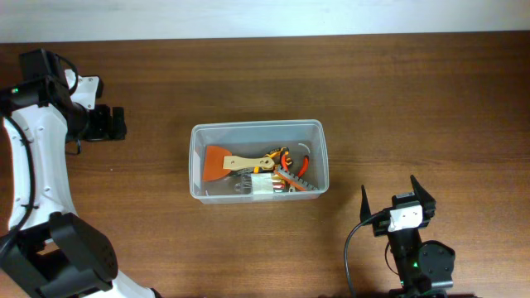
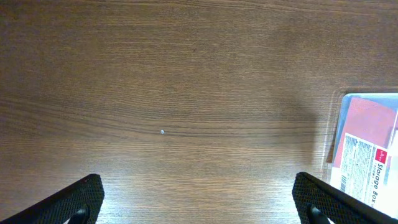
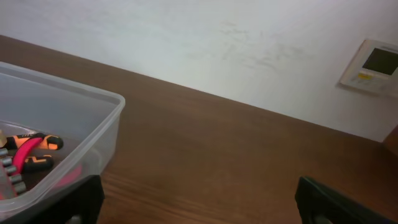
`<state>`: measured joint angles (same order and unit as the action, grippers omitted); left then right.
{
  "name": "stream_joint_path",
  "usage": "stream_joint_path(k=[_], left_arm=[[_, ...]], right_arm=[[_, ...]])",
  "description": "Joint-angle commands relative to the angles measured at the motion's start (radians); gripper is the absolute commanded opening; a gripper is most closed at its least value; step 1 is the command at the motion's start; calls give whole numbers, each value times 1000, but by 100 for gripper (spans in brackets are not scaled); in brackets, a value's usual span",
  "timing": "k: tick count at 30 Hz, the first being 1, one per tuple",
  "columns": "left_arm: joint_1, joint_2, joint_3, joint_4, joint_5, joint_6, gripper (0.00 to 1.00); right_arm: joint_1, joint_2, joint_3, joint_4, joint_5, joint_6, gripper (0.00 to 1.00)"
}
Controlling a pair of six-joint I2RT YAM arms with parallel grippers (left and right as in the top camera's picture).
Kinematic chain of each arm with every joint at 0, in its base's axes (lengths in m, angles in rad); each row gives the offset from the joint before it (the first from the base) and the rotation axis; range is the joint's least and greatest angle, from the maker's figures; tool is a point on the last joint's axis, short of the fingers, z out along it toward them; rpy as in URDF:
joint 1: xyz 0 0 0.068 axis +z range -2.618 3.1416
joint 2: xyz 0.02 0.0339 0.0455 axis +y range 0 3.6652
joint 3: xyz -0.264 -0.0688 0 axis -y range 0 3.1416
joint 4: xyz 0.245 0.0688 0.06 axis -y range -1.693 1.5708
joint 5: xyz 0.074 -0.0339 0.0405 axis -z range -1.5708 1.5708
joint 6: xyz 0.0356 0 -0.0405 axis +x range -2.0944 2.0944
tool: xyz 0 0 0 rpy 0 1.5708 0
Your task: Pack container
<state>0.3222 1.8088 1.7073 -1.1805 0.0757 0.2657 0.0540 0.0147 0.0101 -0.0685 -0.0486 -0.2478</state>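
Right gripper [image 1: 391, 199] and left gripper [image 2: 202, 208] gape empty; container [image 1: 257, 125] between them holds tools [image 1: 248, 162]

Overhead and low right wrist share the container [image 1: 257, 125].

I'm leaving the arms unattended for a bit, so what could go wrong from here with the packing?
The right gripper, open and empty, sits close to a corner of the container; a careless advance could shove the tub across the table. The scraper and pliers lie heaped over each other, so adding more may leave things poking above the rim.
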Motion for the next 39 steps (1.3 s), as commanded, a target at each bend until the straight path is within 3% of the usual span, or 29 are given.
stream_joint_path(k=[1, 33, 39], left_arm=[[8, 9, -5, 2, 14, -10, 99], [8, 8, -5, 2, 14, -10, 99], [7, -56, -5, 2, 14, -10, 99]], right_arm=[[5, -10, -5, -8, 16, -6, 99], [5, -10, -5, -8, 16, -6, 99], [5, -10, -5, -8, 16, -6, 99]])
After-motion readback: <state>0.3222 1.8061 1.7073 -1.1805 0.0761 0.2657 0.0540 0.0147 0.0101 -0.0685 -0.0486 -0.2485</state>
